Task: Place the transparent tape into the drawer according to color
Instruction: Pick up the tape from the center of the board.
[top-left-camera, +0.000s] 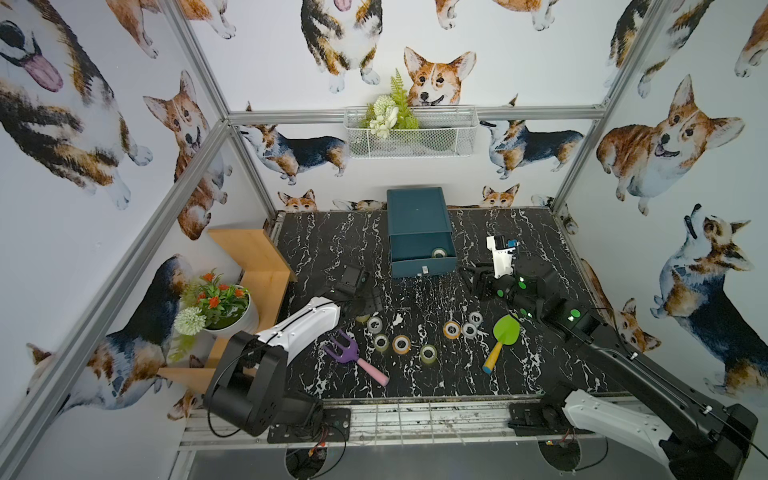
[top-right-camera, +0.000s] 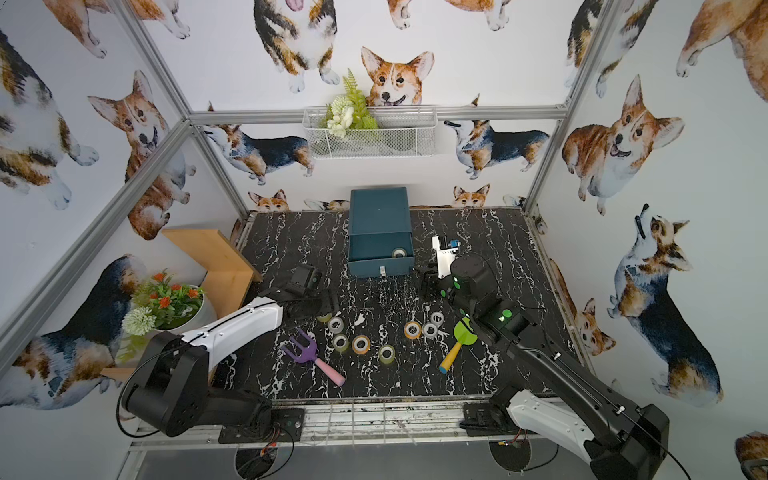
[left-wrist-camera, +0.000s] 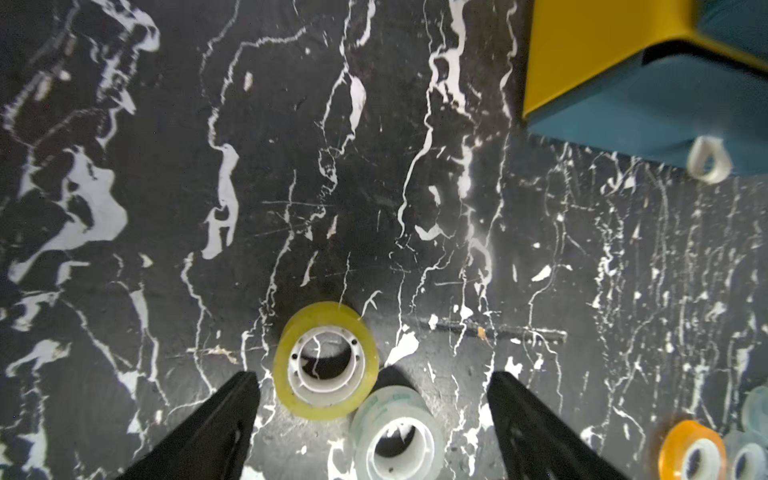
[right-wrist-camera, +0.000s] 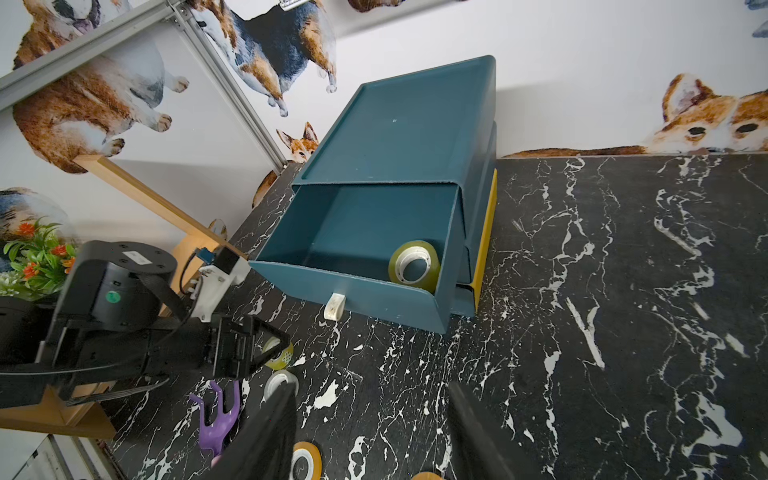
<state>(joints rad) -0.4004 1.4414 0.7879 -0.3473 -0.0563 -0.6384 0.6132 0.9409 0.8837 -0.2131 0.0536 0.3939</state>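
Left claw (left-wrist-camera: 374, 380), pointing down over a yellow-green tape roll (left-wrist-camera: 324, 316), gapes empty; right claw (right-wrist-camera: 370, 388) hovers parted, empty.

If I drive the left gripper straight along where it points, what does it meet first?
Probably the yellow-green see-through tape roll with a white core, lying flat on the black marble table ahead of the open left gripper. The clear grey-white roll beside it might get brushed; depth is unclear.
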